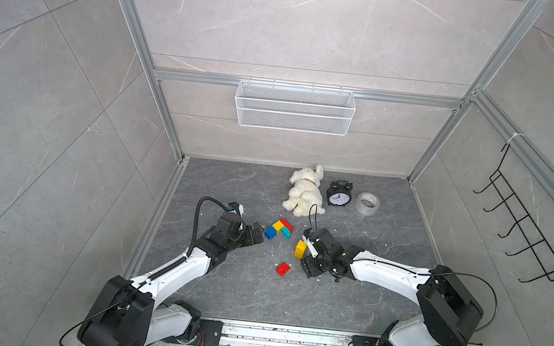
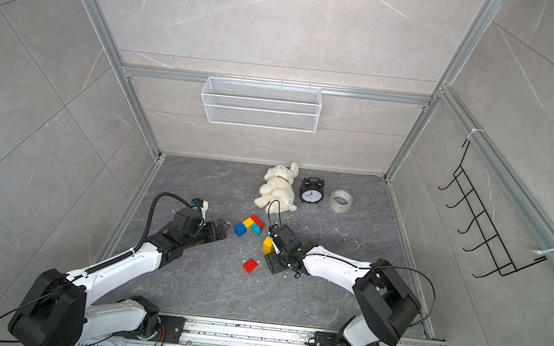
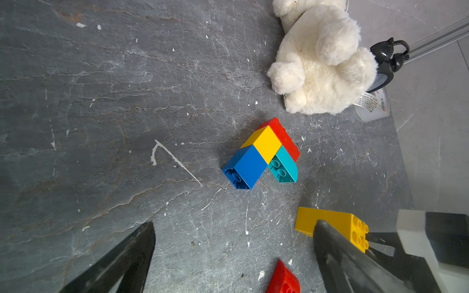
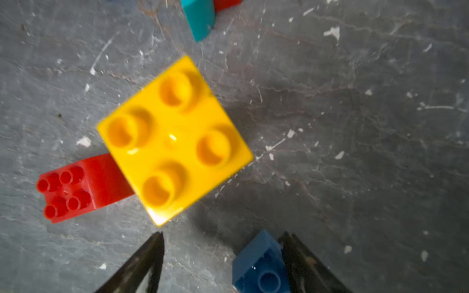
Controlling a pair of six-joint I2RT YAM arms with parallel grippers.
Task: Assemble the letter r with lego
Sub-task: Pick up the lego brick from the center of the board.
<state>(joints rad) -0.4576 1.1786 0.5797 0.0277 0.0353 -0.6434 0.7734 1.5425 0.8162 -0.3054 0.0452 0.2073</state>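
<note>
Evidently, the right gripper (image 4: 223,234) was spread open, with a blue brick (image 4: 256,266) lying against one finger. A yellow brick (image 4: 175,139) was seen just beyond, a red brick (image 4: 76,190) near it. The left gripper (image 3: 236,223) was held wide open near the joined lego cluster (image 3: 261,152) of blue, yellow, red and teal on the tabletop (image 3: 101,101).

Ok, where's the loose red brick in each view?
In both top views: loose red brick below and left of the yellow brick.
Left wrist: loose red brick cut off at frame edge.
Right wrist: loose red brick partly behind yellow brick.
Shared landmark: that yellow brick.
</note>
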